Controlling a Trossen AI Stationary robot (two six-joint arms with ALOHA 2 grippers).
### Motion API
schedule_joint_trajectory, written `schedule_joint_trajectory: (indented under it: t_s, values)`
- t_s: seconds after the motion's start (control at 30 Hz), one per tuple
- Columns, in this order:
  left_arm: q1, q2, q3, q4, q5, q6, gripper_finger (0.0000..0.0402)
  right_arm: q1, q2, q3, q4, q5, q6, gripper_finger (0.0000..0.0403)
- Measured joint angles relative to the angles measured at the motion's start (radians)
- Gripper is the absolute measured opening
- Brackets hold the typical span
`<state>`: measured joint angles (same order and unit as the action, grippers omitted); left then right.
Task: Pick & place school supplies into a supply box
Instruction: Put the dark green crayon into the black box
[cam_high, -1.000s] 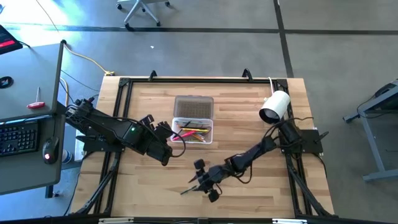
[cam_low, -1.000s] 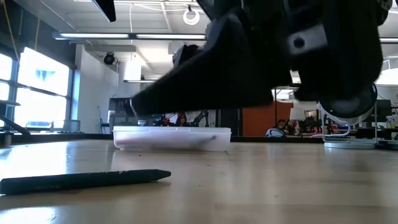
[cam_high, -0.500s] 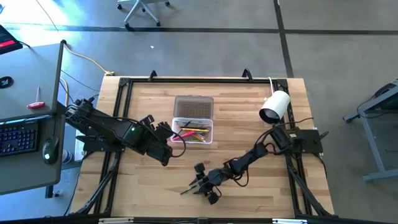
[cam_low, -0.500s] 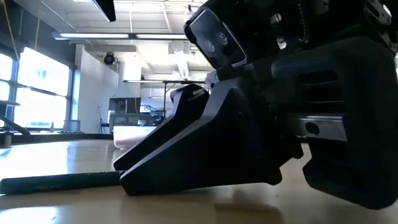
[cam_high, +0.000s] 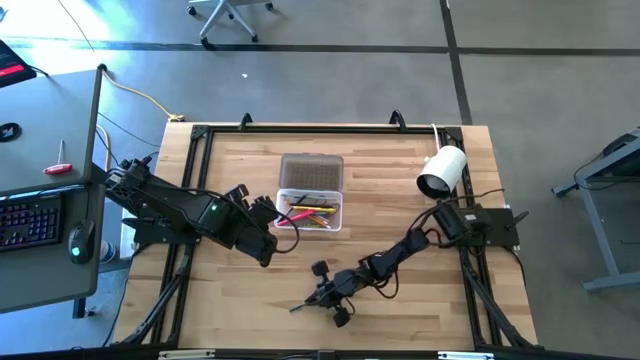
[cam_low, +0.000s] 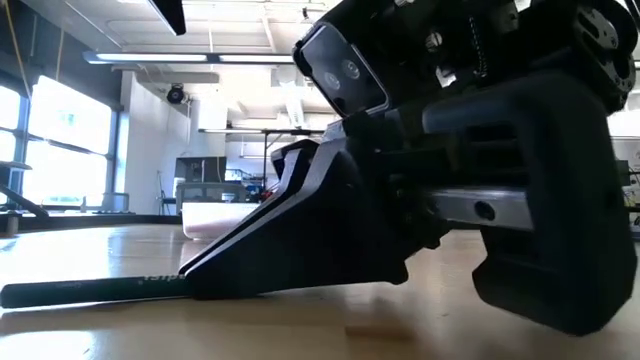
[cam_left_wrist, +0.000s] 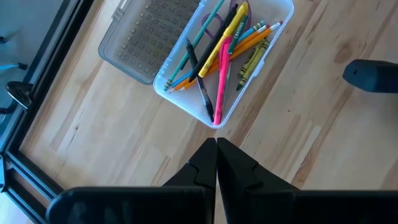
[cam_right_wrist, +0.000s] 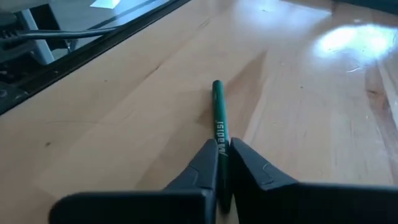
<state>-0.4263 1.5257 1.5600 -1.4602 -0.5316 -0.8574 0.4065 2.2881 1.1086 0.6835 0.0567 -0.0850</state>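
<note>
The supply box (cam_high: 310, 210) stands open at mid-table holding several pens and pencils (cam_left_wrist: 224, 50), its grey lid (cam_high: 311, 172) folded back toward the far edge. A green pencil (cam_high: 300, 307) lies on the wood near the front edge, also seen in the low view (cam_low: 90, 290). My right gripper (cam_high: 322, 298) is down at the table, shut on that pencil. My left gripper (cam_high: 270, 232) waits just left of the box's near corner (cam_left_wrist: 214, 123), with its fingers shut on nothing. My right gripper pinches the green pencil between its two fingers at the end nearer the table's right (cam_right_wrist: 221, 144). The fingers (cam_right_wrist: 205, 163) come in low from the right and lie nearly along the pencil. The rest of the pencil (cam_right_wrist: 217, 106) sticks out ahead and rests on the table.
A white cylindrical camera (cam_high: 442, 170) lies at the far right of the table. A black frame (cam_high: 300, 128) runs along the table's edges. Bare wood lies between the box and the pencil.
My right gripper has dropped to the table over the green pencil's right end, and its fingers have shut on it. The pencil still lies on the wood.
</note>
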Motion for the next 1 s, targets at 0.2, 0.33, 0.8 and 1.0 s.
schedule_joint_trajectory:
  t_s: [0.2, 0.33, 0.8, 1.0]
  values:
    - [0.0, 0.0, 0.0, -0.004, 0.0, 0.041, 0.0049, -0.002, -0.072, -0.007, 0.006, 0.058, -0.033, 0.0024]
    - [0.0, 0.0, 0.0, -0.004, -0.001, 0.042, 0.0049, -0.014, -0.169, -0.005, -0.023, 0.195, -0.128, 0.0007]
    - [0.0, 0.0, 0.0, 0.001, -0.003, 0.042, 0.0049, -0.278, -0.324, -0.004, -0.337, 0.33, -0.03, 0.0006]
    - [0.0, 0.0, 0.0, 0.002, -0.003, 0.042, 0.0049, -0.36, -0.32, -0.004, -0.445, 0.202, 0.051, 0.0016]
